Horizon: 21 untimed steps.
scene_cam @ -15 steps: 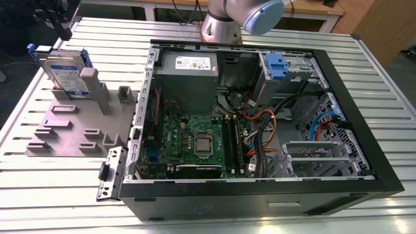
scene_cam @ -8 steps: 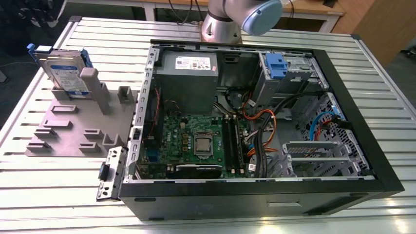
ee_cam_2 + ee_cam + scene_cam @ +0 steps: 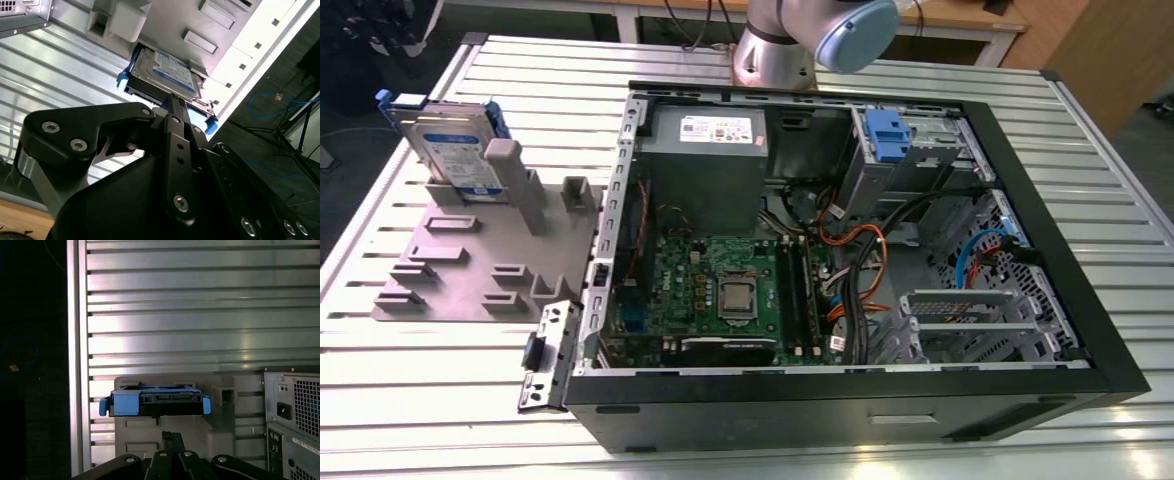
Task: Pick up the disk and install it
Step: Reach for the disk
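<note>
The disk (image 3: 454,140) stands on edge in a slot of the grey holder (image 3: 467,270) at the exterior view's left, a silver drive with a white-and-blue label and a blue bracket round it. Both wrist views look along the gripper toward the disk (image 3: 170,72) (image 3: 155,402). My gripper (image 3: 173,100) (image 3: 171,436) is shut with its black fingers pressed together and nothing between them. It hangs a short way off the disk's upper edge, apart from it. A joint of the arm (image 3: 834,30) shows at the far side of the table.
An open black computer case (image 3: 854,390) lies on the slatted metal table (image 3: 1067,130), with the motherboard, cables and a drive bay with a blue latch (image 3: 887,135) inside. The holder has several grey posts. The case's rear panel (image 3: 295,420) is close beside the holder.
</note>
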Motion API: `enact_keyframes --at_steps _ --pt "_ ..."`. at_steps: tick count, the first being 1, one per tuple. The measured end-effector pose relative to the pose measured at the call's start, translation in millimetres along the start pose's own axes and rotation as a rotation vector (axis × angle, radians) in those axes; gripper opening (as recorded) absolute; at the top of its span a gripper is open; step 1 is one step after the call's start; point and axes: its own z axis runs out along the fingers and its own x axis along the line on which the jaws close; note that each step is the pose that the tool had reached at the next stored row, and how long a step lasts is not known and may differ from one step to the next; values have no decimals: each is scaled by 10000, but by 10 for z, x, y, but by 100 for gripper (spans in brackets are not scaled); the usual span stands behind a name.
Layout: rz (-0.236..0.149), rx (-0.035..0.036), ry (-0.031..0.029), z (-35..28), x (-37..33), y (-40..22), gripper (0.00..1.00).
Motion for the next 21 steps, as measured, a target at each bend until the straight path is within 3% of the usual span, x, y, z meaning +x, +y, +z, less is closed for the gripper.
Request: enact_keyframes --at_steps 12,13,15,18,21 --pt "0 13 -1 0 3 0 11" --pt "1 74 -5 0 4 1 11" --pt "-5 310 -19 2 4 6 11" --pt "-9 431 -23 23 26 65 11" --pt "-8 471 -9 39 100 109 11"
